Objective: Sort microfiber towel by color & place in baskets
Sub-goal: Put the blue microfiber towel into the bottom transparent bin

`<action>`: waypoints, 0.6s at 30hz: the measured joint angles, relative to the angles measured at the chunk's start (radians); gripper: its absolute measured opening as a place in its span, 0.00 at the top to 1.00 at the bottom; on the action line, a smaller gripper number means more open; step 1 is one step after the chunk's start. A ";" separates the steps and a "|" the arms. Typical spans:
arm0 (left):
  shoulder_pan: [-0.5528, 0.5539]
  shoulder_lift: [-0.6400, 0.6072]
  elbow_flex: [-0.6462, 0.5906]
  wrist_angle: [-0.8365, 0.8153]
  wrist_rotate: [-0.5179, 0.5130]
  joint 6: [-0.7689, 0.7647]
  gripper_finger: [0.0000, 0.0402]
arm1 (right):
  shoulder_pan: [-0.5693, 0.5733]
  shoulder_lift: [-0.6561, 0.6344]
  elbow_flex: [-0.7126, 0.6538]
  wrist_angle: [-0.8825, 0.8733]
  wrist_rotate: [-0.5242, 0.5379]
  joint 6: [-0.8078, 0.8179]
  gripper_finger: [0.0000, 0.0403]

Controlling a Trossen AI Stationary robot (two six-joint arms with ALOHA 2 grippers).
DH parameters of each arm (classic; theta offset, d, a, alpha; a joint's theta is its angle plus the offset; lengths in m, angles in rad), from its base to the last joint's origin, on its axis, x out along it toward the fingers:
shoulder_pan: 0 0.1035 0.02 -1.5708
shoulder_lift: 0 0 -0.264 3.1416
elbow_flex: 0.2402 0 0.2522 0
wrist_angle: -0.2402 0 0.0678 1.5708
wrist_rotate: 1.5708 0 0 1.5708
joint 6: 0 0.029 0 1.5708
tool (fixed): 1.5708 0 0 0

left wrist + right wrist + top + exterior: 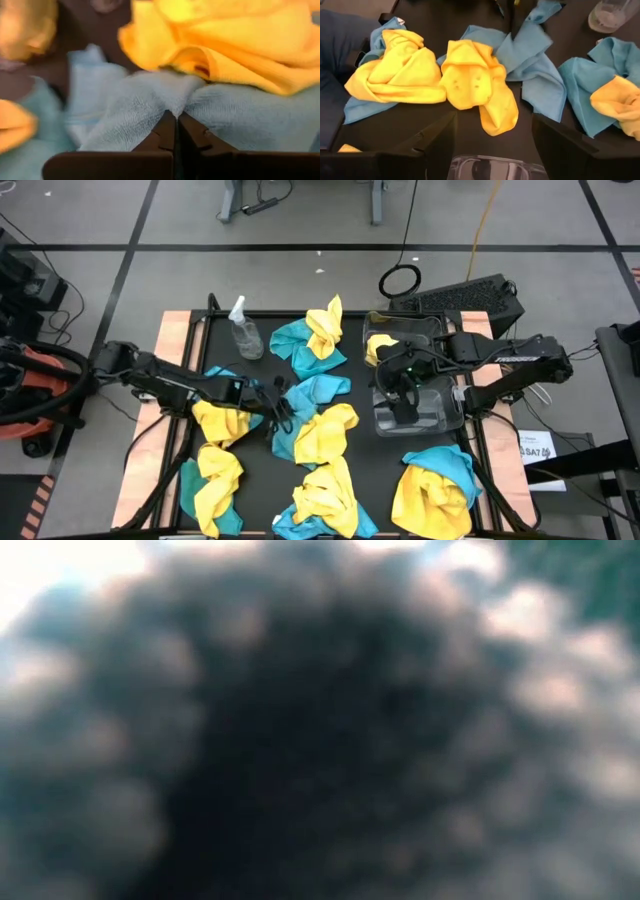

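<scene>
Down at the near table edge lie yellow-and-teal piles, one big heap (432,492) at the right corner. A white label (537,447) sits off the table's right side, its print too small to read. Mid-table, the left gripper (281,412) is pinched tight on a teal towel (150,107), a yellow towel (235,45) just beyond it. The right gripper (402,393) hangs over the near basket (440,408), jaws wide, holding nothing. The far basket (385,340) holds yellow cloth. The spray bottle (243,330) stands at the back. The low view is a dark blur.
</scene>
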 joint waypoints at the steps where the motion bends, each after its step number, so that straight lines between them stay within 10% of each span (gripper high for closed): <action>1: -0.003 -0.021 0.024 -0.039 -0.026 0.013 0.99 | 0.000 0.000 -0.013 0.014 0.002 -0.001 0.39; 18: -0.014 -0.178 0.319 -0.153 -0.156 0.114 1.00 | 0.000 0.001 -0.237 0.535 0.160 -0.081 0.39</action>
